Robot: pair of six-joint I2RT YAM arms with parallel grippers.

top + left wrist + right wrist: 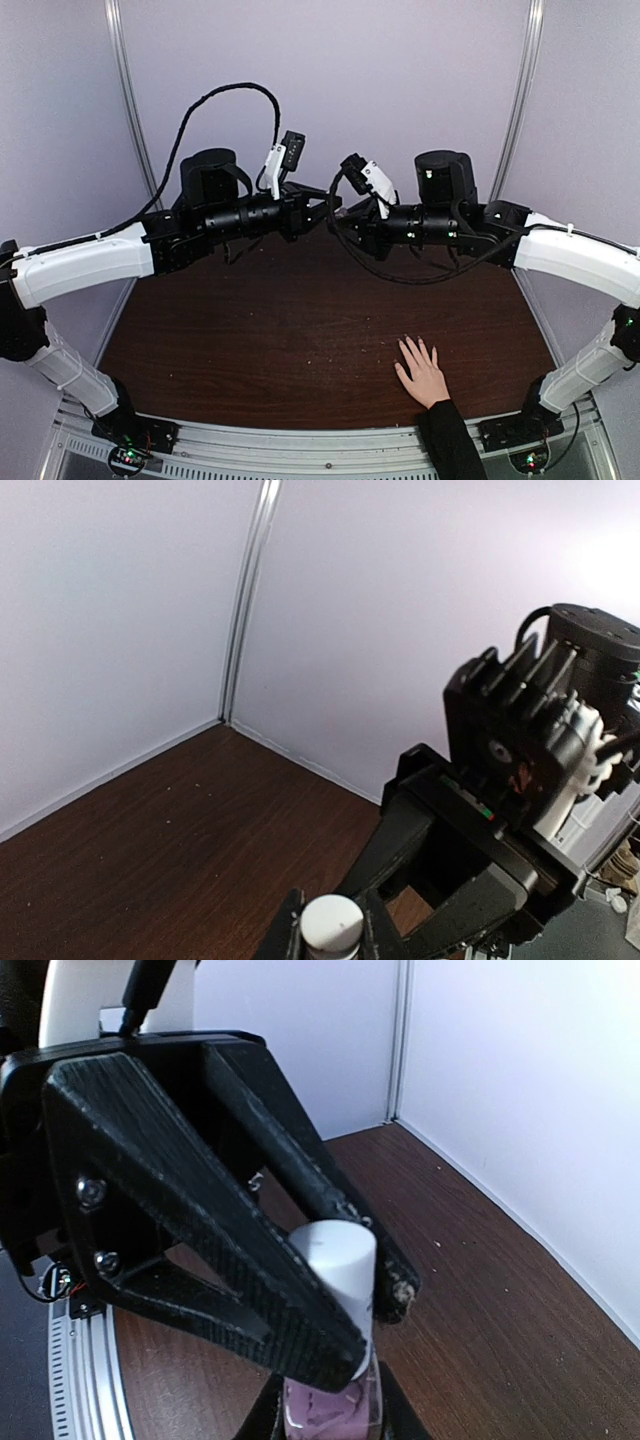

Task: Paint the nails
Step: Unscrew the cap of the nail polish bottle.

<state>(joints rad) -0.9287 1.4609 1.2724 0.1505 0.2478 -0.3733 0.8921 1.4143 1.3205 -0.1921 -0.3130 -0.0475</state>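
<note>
A light-skinned hand (423, 372) with a black sleeve (452, 440) lies flat on the table at the near right, fingers spread; its nails (408, 344) are too small to make out. Both arms meet high over the table's far middle. My right gripper (325, 1415) is shut on a small clear bottle (330, 1410) of purple polish. My left gripper (332, 922) is shut on that bottle's white cap (338, 1252), which also shows in the left wrist view as a cap (332, 923) between the fingers. In the top view the bottle is hidden between the left gripper (322, 207) and the right gripper (345, 218).
The dark wooden table (250, 330) is walled by pale panels on three sides, with a metal rail (300, 450) along the near edge. The hand lies well below and in front of the two grippers.
</note>
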